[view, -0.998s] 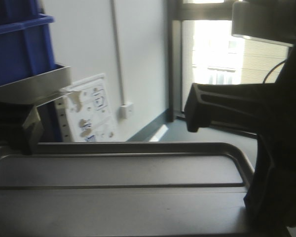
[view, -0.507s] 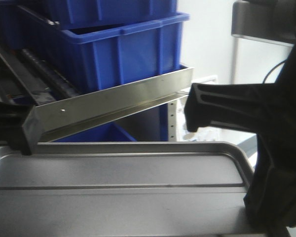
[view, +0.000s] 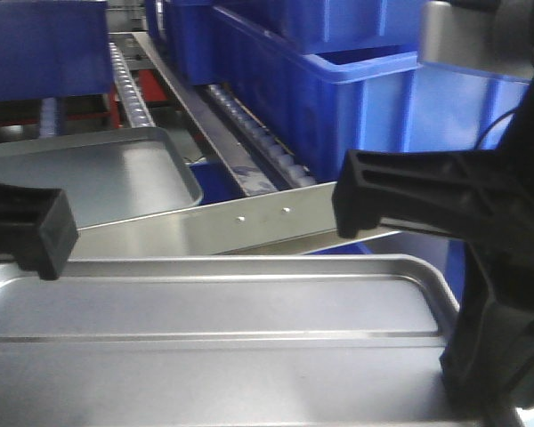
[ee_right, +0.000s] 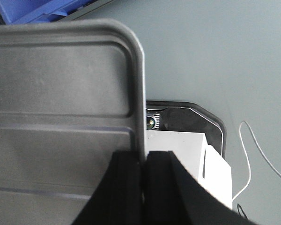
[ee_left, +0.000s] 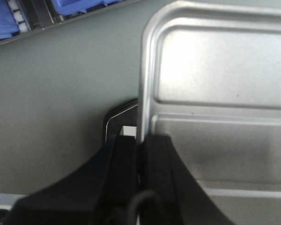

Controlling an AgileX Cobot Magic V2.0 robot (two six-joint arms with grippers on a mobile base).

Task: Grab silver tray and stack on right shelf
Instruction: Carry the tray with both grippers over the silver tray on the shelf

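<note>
Grey floor [ee_left: 61, 84] lies below the silver tray [view: 214, 311], which is held level nearest the camera. The left gripper [ee_left: 139, 140] is clamped on its left rim and the right gripper [ee_right: 144, 159] on its right rim. Just beyond is the right shelf [view: 249, 222], riveted front bar slanting across. 1 more steel tray [view: 98, 173] lies in a roller lane there, with blue bins [view: 338, 98] alongside and behind.

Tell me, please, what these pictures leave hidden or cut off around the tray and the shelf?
- Front view: silver tray, near edge cut off at the bottom; near right corner hidden by the right arm.
- Front view: second tray on the right shelf, left side cut off by the frame edge.
- Wrist views: left gripper and right gripper, pads on the rim too dark to make out.
</note>
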